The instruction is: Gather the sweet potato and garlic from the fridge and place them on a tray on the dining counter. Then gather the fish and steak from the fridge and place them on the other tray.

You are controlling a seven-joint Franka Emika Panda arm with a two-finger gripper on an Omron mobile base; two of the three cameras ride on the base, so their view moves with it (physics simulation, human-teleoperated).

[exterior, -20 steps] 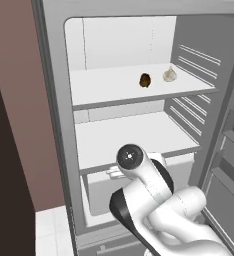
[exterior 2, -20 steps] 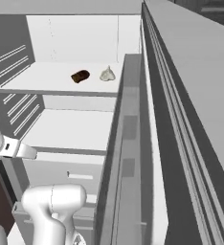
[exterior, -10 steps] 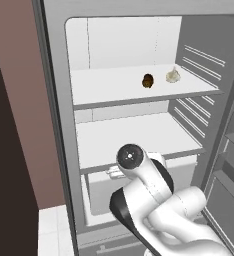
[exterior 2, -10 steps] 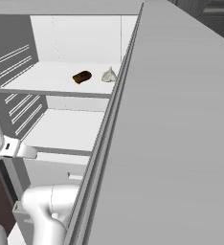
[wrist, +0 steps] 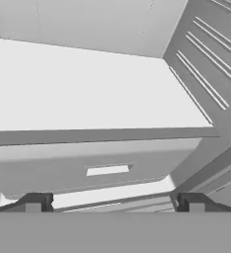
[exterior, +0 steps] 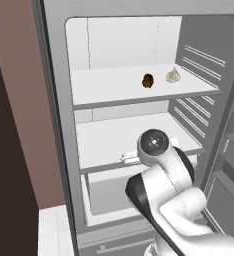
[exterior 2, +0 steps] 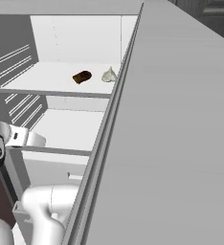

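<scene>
Counting one sweet potato (exterior: 148,80), one garlic (exterior: 173,75), upper fridge (exterior: 54,125) shelf.

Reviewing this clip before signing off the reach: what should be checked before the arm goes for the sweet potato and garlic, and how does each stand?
1. Fridge open: ok.
2. Sweet potato on the top shelf, unobstructed: ok.
3. Garlic lying beside it, apart: ok.
4. Gripper open, fingers empty: ok.
5. Gripper lined up with the top shelf: not ok; it faces the lower shelf and drawer.
6. Fish and steak located: cannot tell.
</scene>
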